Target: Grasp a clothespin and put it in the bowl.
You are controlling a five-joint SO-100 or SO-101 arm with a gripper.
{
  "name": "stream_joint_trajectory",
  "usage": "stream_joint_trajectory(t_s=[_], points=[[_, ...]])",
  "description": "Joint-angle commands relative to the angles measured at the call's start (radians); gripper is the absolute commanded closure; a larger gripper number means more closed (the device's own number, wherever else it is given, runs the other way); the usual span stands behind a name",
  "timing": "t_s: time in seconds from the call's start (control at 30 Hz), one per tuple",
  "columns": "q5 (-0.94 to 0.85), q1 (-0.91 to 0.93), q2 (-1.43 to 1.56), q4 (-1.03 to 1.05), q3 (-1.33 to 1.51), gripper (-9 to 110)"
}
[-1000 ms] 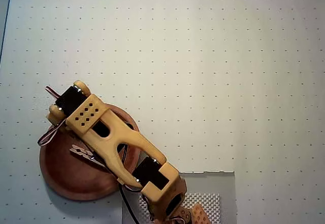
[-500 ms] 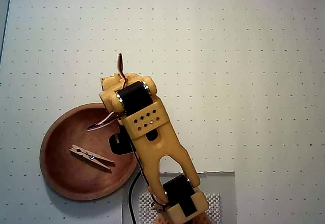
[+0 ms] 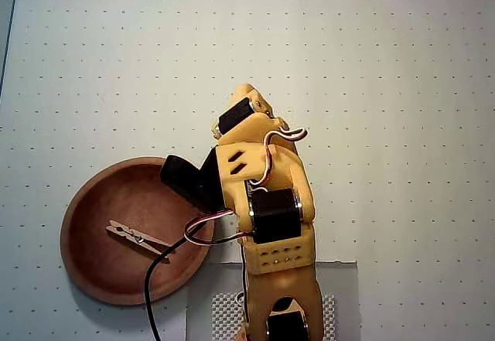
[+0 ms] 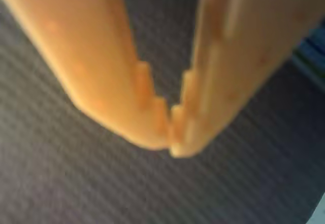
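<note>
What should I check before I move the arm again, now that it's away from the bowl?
1. Clothespin in the bowl: ok, it lies flat on the bowl's floor in the overhead view.
2. Pincer empty: ok, the wrist view shows the fingertips touching with nothing between them.
3. Arm clear of the bowl: mostly ok, only a black part and the cable overlap the bowl's right rim from above; height cannot be told.
4. Cable snag risk: cannot tell, the black cable crosses over the bowl's lower right edge.
5. Another clothespin to fetch: not ok, none shows on the dotted mat.
</note>
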Motion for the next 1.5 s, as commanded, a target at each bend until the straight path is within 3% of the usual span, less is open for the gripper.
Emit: stream_joint_trajectory(t_s=[0.0,0.4,0.67,1.17,1.47], points=[[0.156,0.112,0.094,-0.083,0.081,105],[0.238,0.160,0.557,-0.360,0.756,105],[0.238,0.161,0.724,-0.500,1.051,105],[0.239,0.161,1.098,-0.526,1.529,105],[0.374,0.155,1.181,-0.534,1.703,105]])
